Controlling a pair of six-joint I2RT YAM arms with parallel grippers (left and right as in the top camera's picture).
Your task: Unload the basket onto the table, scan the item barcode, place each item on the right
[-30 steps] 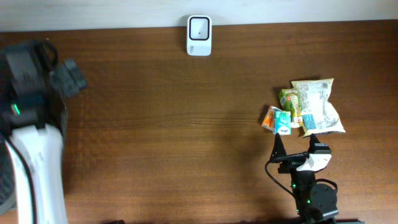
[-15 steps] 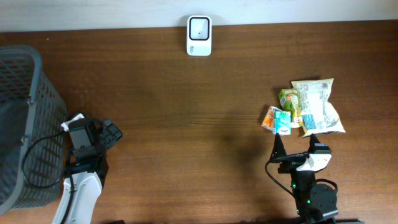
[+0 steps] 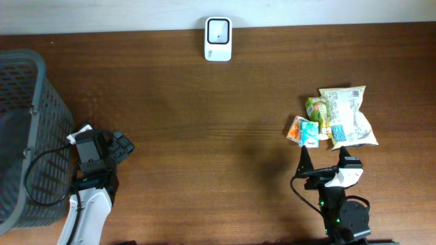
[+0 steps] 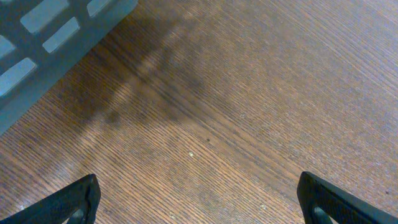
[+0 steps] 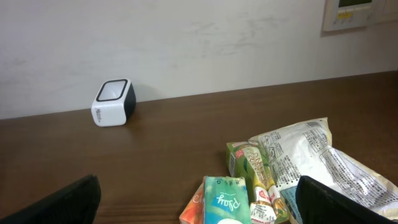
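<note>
Right gripper point(image 5: 199, 196) spread wide, empty | left gripper point(image 4: 196, 190) spread wide, empty | wall panel point(image 5: 359, 12) seen only from right wrist

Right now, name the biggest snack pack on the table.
The white crisp bag, rightmost of all; the green carton, teal pack and orange pack are smaller.
</note>
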